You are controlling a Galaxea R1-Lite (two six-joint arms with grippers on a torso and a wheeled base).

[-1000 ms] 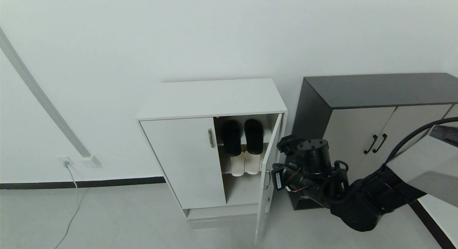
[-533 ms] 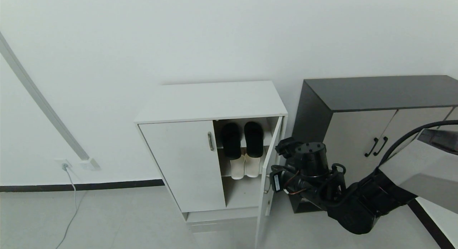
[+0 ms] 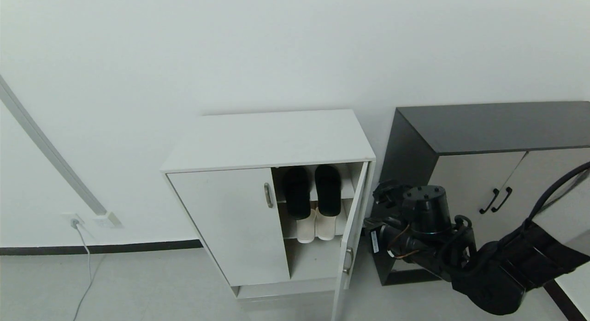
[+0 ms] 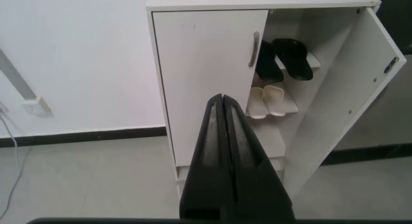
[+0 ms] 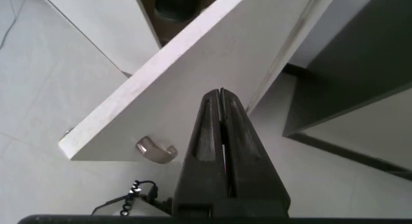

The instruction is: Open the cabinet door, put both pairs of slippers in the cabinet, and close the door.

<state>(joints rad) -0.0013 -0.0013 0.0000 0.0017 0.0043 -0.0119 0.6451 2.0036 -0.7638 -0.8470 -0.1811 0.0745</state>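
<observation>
The white cabinet [image 3: 272,136] stands against the wall with its left door [image 3: 230,224] closed and its right door [image 3: 355,228] swung open. A black pair of slippers [image 3: 313,189] lies on the upper shelf and a white pair [image 3: 315,226] on the shelf below. My right arm is beside the open door's outer face. My right gripper [image 5: 222,111] is shut and empty, close to that face [image 5: 193,76] and above the door handle [image 5: 156,149]. My left gripper [image 4: 222,105] is shut and empty, facing the cabinet front [image 4: 206,69] from some distance, with both pairs [image 4: 290,56] in sight.
A dark cabinet [image 3: 484,127] with grey doors stands right of the white one, close behind my right arm. A wall socket with a cable [image 3: 73,219] and a slanted conduit [image 3: 46,145] are at the left. Grey floor [image 3: 138,288] lies in front.
The head camera has moved: the cabinet sits lower and slightly larger in the picture. My right arm stays at the open door's outer side, and the door's angle looks about the same.
</observation>
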